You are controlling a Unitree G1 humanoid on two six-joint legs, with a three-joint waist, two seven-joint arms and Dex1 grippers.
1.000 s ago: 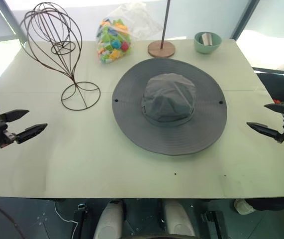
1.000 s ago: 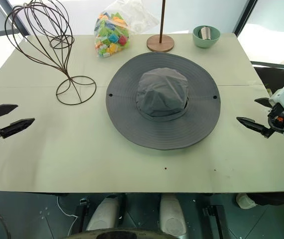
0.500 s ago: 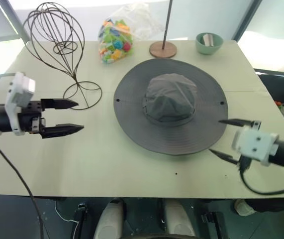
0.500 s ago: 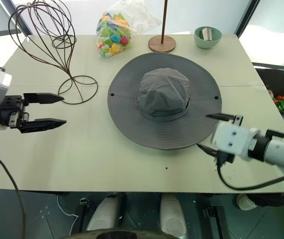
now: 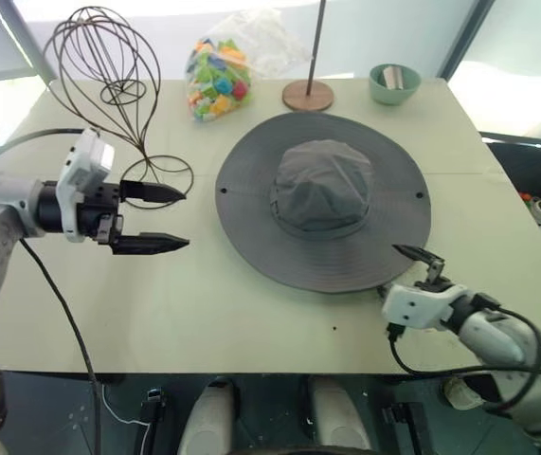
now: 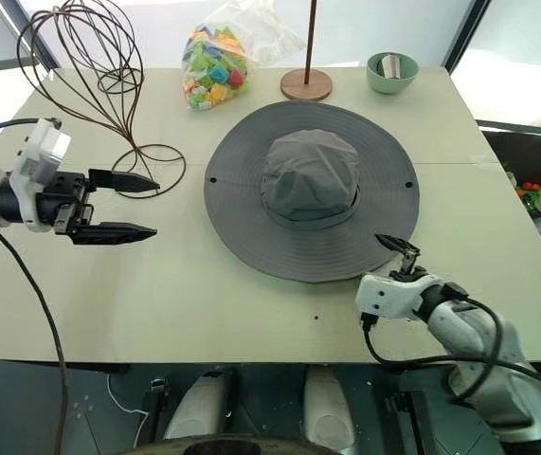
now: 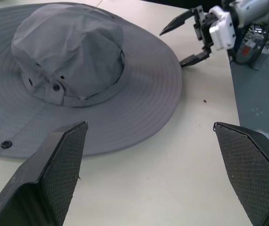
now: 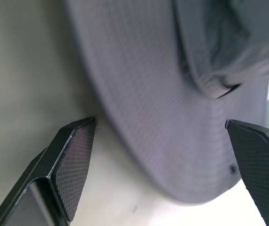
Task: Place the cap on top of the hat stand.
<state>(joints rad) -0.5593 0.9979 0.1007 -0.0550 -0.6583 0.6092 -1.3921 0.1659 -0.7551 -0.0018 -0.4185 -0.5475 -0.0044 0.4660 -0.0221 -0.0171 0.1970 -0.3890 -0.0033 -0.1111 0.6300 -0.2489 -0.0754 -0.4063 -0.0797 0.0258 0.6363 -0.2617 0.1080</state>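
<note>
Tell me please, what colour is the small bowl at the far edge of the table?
The small bowl is pale green; the right eye view shows it best.

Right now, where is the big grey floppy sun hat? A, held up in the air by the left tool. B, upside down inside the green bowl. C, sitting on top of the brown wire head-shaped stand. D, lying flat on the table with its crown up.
D: the wide-brimmed grey fabric sun hat lies brim-down on the cream table, while the dark brown wire head-shaped stand stands bare at the far left corner.
</note>
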